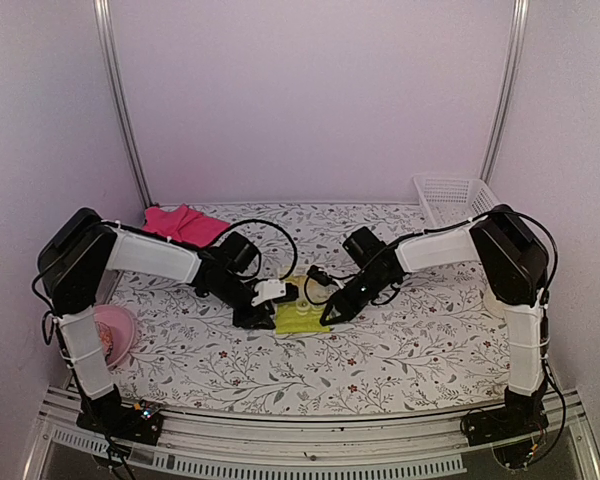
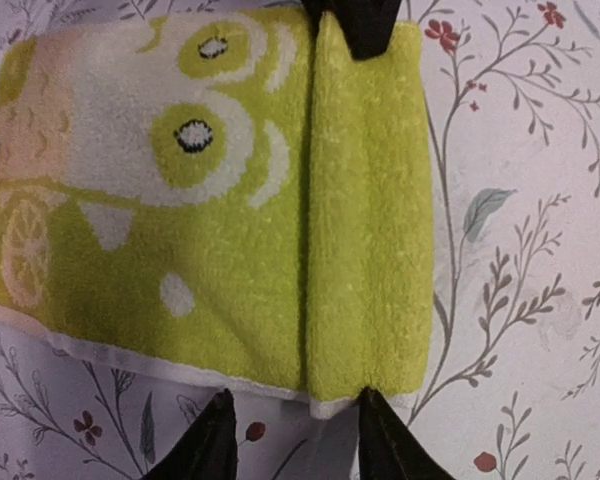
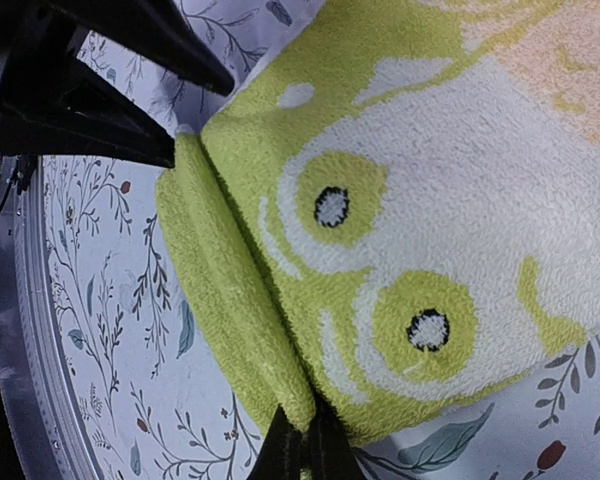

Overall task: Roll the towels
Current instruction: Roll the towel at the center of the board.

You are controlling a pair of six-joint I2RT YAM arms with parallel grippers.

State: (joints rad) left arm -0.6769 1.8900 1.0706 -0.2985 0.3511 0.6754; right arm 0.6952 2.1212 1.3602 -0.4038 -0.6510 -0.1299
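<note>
From overhead, the yellow-green towel (image 1: 302, 317) sits dead centre on the table (image 1: 400, 360), and both arms crowd it, so its two ends are hidden under black fingers. Down at the left wrist, more is visible: one long side is folded over into a plump strip along the towel's 3 o'clock edge, while the printed half runs off the frame at 9 o'clock, its cartoon eyes only partly readable. The left gripper (image 2: 298, 432) pokes in at 6 o'clock with its jaws parted, one tip at the strip's end and one beside it, clamping nothing. The right gripper (image 3: 302, 452) has its fingers pressed together, nipping the far end of that strip; in the left wrist view it shows only as a dark wedge at 12 o'clock, mostly cut off. The pink towel (image 1: 183, 223) lies crumpled at 10 o'clock from centre, its near edge masked by the left arm. A pink bowl (image 1: 118, 335) at 8 o'clock hides half behind that arm's upright link, its contents too small to tell. A white basket (image 1: 452, 197) sits at 2 o'clock. The surface is a white cloth with grey twigs and small red blossoms, pale lilac walls, and two metal rails rising at the back.
</note>
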